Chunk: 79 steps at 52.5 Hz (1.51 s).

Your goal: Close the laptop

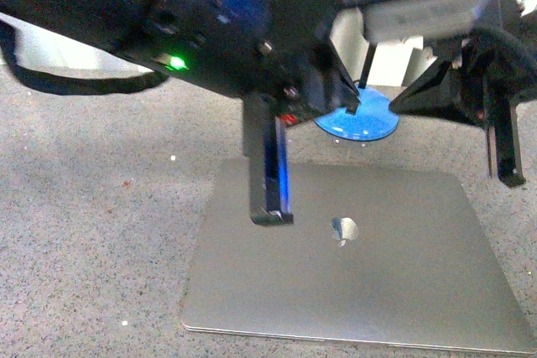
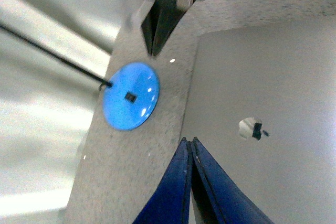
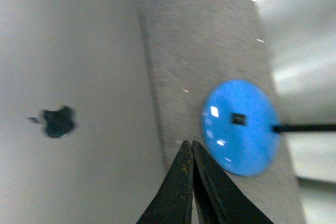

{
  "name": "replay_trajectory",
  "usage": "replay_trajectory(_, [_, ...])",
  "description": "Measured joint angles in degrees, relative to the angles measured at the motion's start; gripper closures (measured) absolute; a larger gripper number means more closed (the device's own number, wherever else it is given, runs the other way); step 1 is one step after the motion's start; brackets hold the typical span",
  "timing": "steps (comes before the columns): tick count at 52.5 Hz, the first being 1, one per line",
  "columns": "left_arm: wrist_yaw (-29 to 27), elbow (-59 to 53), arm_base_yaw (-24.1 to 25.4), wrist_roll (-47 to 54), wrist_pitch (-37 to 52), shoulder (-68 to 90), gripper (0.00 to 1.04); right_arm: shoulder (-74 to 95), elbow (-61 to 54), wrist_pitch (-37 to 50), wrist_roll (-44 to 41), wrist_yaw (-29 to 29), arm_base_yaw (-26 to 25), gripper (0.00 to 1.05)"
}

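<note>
Grey speckled table [image 1: 101, 232] w/ the laptop [image 1: 377, 291] lying flat mid-table, lid down, logo up, so it reads as shut to me. Left pincer [image 1: 271, 215] has tips together on nothing, well above the lid; it's not touching. Right pincer [image 3: 189, 150] is also pressed together and empty, near the far edge by the blue disc [image 3: 240, 127]. Task looks approx done; next I'd lift both arms straight up. Open table to the left; disc sits just past the far edge, so no sweeping there.
</note>
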Motion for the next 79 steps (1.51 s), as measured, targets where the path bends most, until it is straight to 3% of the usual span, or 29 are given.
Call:
replay_trajectory(12, [-1.9,-4.8,13.3,-16.6,6.4,-10.5,1.01,-3.7,-3.5,15.1,17.4,5.5,-3.5,1.02])
replay_trajectory(22, [-1.4,-10.8,27.1,-33.0,9.6,-19.6,1.01,-10.6,-5.3,20.1,36.3,7.5,-4.4,1.02])
replay_trajectory(26, [-2.5,-13.8,29.9,-36.9,8.9,-22.7,1.01,-13.6,-6.3,20.8,43.2,8.8,-4.3,1.02])
replay_trajectory(33, [-3.5,-17.6,29.6,-40.3,6.9,-28.6,1.01,-19.3,-6.8,19.9,49.4,12.0,-3.8,1.02])
replay_trajectory(36, [-15.2,-21.6,26.9,-45.6,14.7,-32.0,1.01,-22.0,-7.4,18.6,50.0,11.9,-3.5,1.02])
replay_trajectory(37, [-18.3,-23.5,26.4,-47.6,16.9,-33.7,1.01,-23.3,-8.5,20.0,51.3,15.1,-2.8,1.02])
replay_trajectory(40, [-21.0,-27.4,26.0,-50.5,17.0,-38.4,1.01,-27.8,-13.7,26.2,57.0,26.4,-1.4,1.02])
replay_trajectory(44, [-21.6,-30.9,25.9,-52.1,14.8,-43.3,1.01,-34.7,-20.4,27.0,60.6,30.7,-1.2,1.02])
replay_trajectory(59, [-21.7,-41.8,25.8,-53.4,15.0,-54.6,1.01,-48.9,-39.5,31.5,63.5,28.0,-5.0,1.02])
replay_trajectory(79, [-21.7,-48.0,25.8,-53.7,13.5,-62.9,1.01,-58.8,-50.1,32.5,63.6,27.9,-4.9,1.02])
